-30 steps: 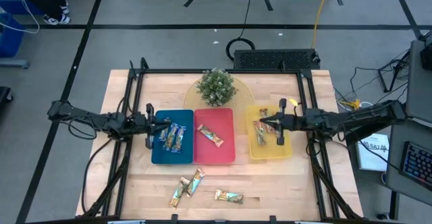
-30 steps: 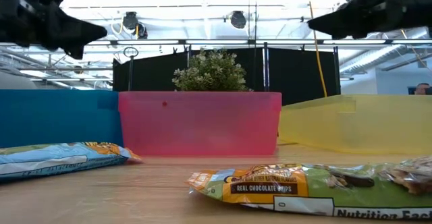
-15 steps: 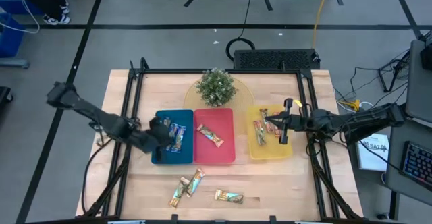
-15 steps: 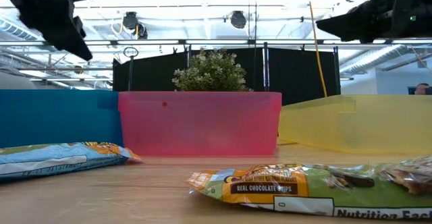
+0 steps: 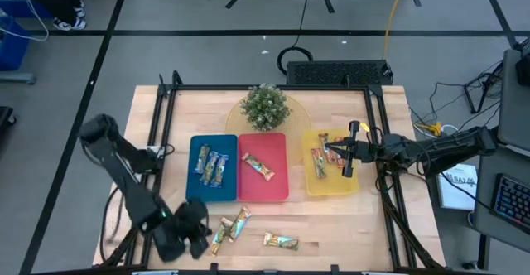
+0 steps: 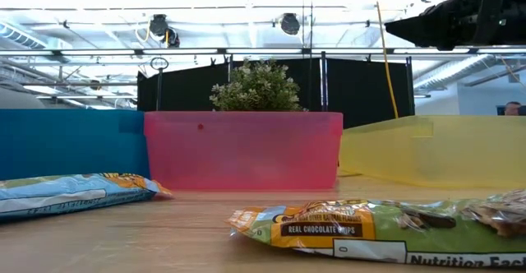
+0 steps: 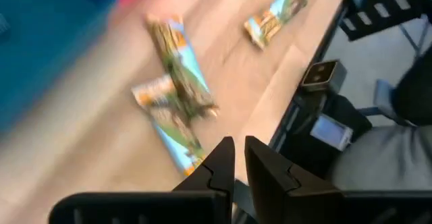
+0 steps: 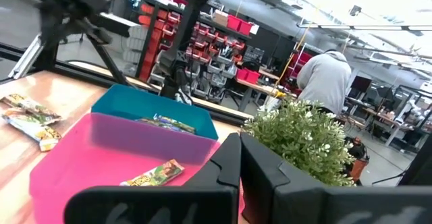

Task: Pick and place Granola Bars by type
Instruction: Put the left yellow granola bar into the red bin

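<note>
Near the tabletop's (image 5: 331, 225) front edge we hang our left tool (image 5: 197, 235), nearly clenched and empty, beside the loose bars (image 5: 229, 228) awaiting sorting; our right tool (image 5: 331, 148), clenched, waits over the yellow tray (image 5: 352, 185).

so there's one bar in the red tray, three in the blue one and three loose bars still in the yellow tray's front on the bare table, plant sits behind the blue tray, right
Nearly. The plant sits behind the red tray, not the blue tray; the high view shows this. The rest holds: one bar in red, three in blue, three loose bars on the table.
</note>
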### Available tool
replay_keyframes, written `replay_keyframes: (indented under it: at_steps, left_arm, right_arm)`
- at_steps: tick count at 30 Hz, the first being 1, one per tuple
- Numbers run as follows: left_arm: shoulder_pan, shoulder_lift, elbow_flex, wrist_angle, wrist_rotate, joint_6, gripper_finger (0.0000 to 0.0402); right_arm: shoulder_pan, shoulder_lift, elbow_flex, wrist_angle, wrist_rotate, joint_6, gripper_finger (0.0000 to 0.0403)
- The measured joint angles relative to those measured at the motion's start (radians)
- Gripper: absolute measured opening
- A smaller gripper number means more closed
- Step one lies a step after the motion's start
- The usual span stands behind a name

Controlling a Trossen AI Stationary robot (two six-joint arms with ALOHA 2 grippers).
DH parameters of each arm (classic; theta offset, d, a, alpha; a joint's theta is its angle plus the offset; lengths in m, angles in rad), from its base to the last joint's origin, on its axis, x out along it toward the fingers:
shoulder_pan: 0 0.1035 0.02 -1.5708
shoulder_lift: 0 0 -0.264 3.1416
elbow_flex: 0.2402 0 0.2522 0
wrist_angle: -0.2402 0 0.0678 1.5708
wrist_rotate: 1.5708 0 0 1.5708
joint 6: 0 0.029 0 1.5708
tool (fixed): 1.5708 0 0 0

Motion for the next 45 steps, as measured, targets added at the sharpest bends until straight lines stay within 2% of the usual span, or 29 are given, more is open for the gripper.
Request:
replay_keyframes:
  at_steps: [4, 9, 11, 13, 16, 19, 23, 27, 34, 45]
  left_arm:
    - [-0.035, 0.169, 0.12, -0.07, 0.03, -0.197, 0.0042]
    - [-0.045, 0.361, 0.311, -0.277, 0.081, -0.362, 0.0042]
    - [-0.039, 0.423, 0.367, -0.3, 0.088, -0.368, 0.0042]
    - [-0.031, 0.471, 0.42, -0.266, 0.093, -0.288, 0.0047]
    - [-0.008, 0.517, 0.483, -0.257, 0.124, -0.264, 0.0075]
    - [0.028, 0.539, 0.495, -0.271, 0.169, -0.295, 0.0119]
    - [0.071, 0.553, 0.487, -0.305, 0.251, -0.29, 0.0176]
    - [0.1, 0.569, 0.46, -0.327, 0.283, -0.262, 0.0212]
    - [0.123, 0.565, 0.443, -0.39, 0.299, -0.22, 0.0225]
    - [0.105, 0.608, 0.443, -0.369, 0.343, -0.18, 0.0225]
  right_arm:
    - [0.0, 0.0, 0.0, 0.0, -0.003, -0.01, 0.0]
    - [0.0, 0.0, 0.0, 0.0, -0.041, 0.001, 0.0]
    - [0.0, 0.0, 0.0, 0.0, -0.078, -0.013, 0.0]
    - [0.0, 0.0, 0.0, 0.0, -0.108, -0.019, 0.0]
    - [0.0, 0.0, 0.001, 0.002, -0.145, -0.027, 0.0]
    - [0.0, 0.0, 0.001, 0.003, -0.186, -0.051, 0.0]
    - [0.0, 0.0, 0.001, 0.003, -0.187, -0.068, 0.0]
    - [0.0, 0.001, 0.001, -0.001, -0.186, -0.068, 0.0]
    - [0.0, 0.0, 0.001, -0.008, -0.185, -0.067, 0.0]
    - [0.0, 0.001, 0.001, -0.008, -0.185, -0.042, 0.0]
